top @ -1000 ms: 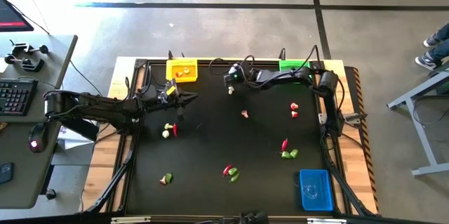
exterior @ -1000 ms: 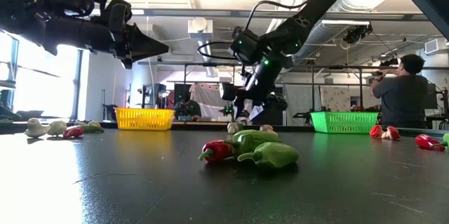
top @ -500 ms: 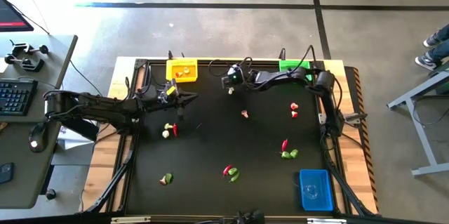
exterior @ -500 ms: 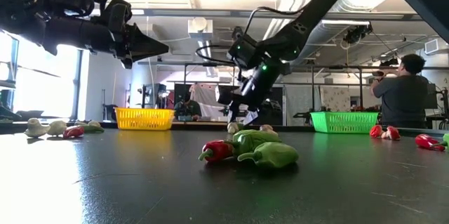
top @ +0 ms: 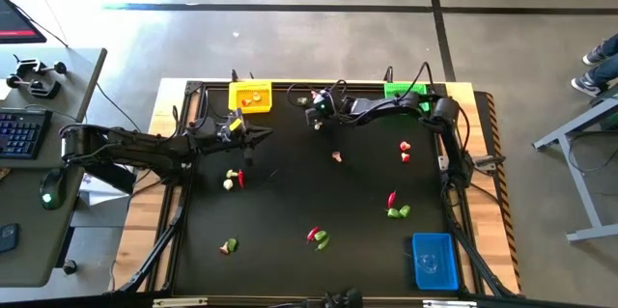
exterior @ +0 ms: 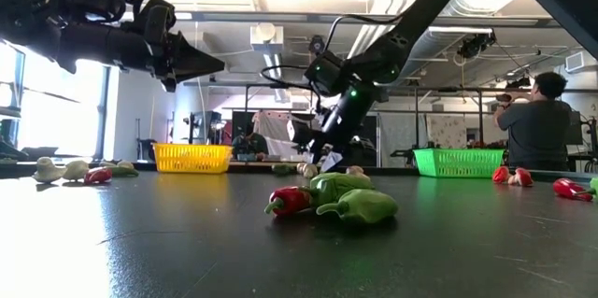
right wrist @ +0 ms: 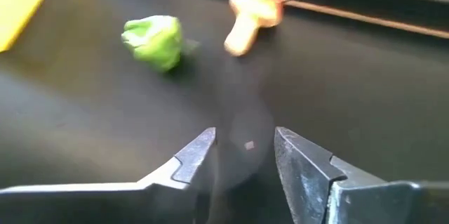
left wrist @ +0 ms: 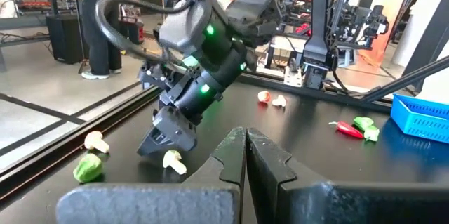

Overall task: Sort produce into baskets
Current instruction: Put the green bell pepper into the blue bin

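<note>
My right gripper (top: 314,118) is open, low over the far middle of the table, between the yellow basket (top: 250,96) and the green basket (top: 404,89). Ahead of its fingers lie a green chunk (right wrist: 156,39) and a cream mushroom-like piece (right wrist: 249,10). In the left wrist view another cream piece (left wrist: 173,159) lies on the table right at the right gripper's tip. My left gripper (left wrist: 245,147) is shut and empty, held above the table's left part (top: 259,134). The blue basket (top: 434,260) stands at the near right corner. My right gripper's fingers stand open with nothing showing between them in its own wrist view. Whether a fingertip touches the cream piece (left wrist: 173,159) on the table, I cannot tell.
Loose produce lies in small groups: at the left (top: 232,179), near left (top: 229,245), near middle (top: 318,238), right (top: 396,210) and far right (top: 405,151), with one piece in the middle (top: 336,156). The yellow basket holds some pieces. A person (exterior: 537,120) stands beyond the table.
My right gripper has gone a little toward the table's left edge, staying low over the far middle of the table.
</note>
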Action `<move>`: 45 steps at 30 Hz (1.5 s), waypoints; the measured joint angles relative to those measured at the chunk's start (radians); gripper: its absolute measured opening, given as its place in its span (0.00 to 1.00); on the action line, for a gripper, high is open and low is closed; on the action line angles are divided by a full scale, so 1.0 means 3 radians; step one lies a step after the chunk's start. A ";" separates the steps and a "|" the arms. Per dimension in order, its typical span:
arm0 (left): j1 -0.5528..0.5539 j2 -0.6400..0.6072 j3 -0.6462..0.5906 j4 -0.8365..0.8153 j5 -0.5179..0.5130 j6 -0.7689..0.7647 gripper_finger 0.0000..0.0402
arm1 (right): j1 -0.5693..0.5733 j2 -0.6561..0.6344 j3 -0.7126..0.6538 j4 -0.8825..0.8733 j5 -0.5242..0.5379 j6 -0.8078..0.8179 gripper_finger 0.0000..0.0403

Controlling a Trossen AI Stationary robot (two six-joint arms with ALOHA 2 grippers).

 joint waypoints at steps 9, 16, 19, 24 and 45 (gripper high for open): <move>0.0003 -0.0001 0.0000 -0.0007 0.0000 0.0002 0.00 | 0.0116 -0.0096 0.0088 0.0226 -0.0257 -0.0213 0.38; 0.0005 0.0000 0.0000 -0.0008 0.0000 0.0004 0.00 | 0.0163 -0.0095 0.0736 -0.0448 -0.0296 -0.0507 0.52; 0.0005 -0.0001 0.0000 0.0000 0.0000 0.0004 0.00 | 0.0114 -0.0096 0.1075 -0.0770 -0.0286 -0.0824 0.54; 0.0004 -0.0001 0.0000 0.0047 0.0001 0.0004 0.00 | 0.0003 -0.0096 0.1596 -0.1306 -0.0538 -0.1706 0.54; -0.0004 -0.0276 0.0000 -0.0161 0.0027 0.0053 0.00 | -0.0142 0.0640 0.2121 -0.1951 -0.1114 -0.3240 0.53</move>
